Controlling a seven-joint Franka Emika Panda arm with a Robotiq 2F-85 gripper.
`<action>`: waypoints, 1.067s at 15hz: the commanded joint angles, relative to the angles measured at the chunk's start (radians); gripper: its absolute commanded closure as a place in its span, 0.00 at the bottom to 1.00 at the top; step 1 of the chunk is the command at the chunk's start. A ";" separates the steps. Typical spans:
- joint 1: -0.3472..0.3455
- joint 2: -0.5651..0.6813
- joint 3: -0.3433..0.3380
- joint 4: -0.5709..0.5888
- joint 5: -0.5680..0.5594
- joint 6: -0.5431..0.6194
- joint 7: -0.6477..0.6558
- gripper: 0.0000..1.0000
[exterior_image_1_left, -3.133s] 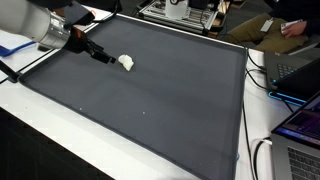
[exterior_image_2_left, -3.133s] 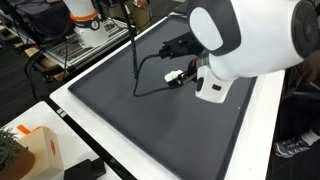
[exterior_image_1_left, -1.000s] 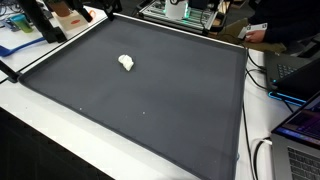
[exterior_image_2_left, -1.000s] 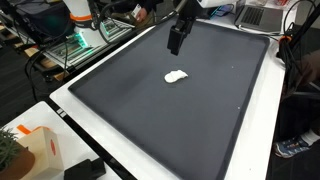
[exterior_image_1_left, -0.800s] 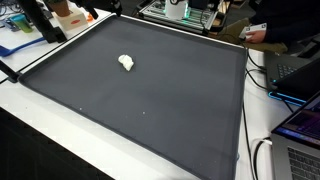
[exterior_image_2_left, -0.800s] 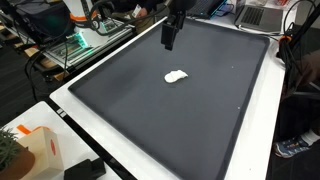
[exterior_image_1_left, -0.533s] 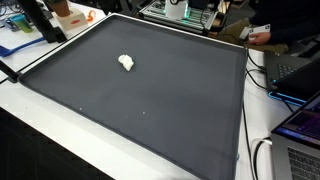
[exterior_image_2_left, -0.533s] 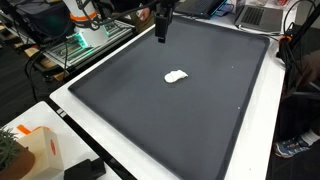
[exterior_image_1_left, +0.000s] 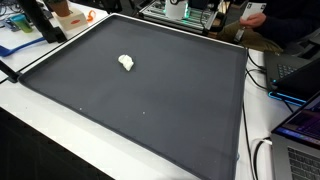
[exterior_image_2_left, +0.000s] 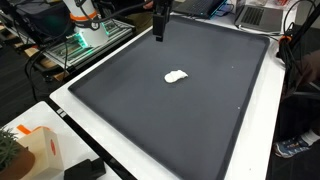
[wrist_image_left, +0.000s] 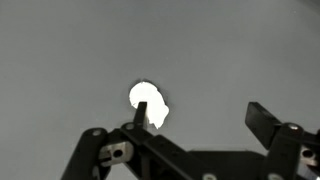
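The gripper (wrist_image_left: 200, 115), jaws wide and empty, has one finger partly covering the white lump (wrist_image_left: 146, 96)

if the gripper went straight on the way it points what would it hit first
Most likely the dark mat: in the wrist view the open gripper points at it. The white lump shows just past one finger, so that finger might touch it first; depth is hard to judge.
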 joint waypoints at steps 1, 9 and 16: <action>0.015 -0.111 -0.010 -0.136 0.021 0.037 -0.012 0.00; 0.105 -0.328 -0.007 -0.409 0.043 -0.003 -0.112 0.00; 0.151 -0.363 -0.024 -0.437 0.036 -0.009 -0.121 0.30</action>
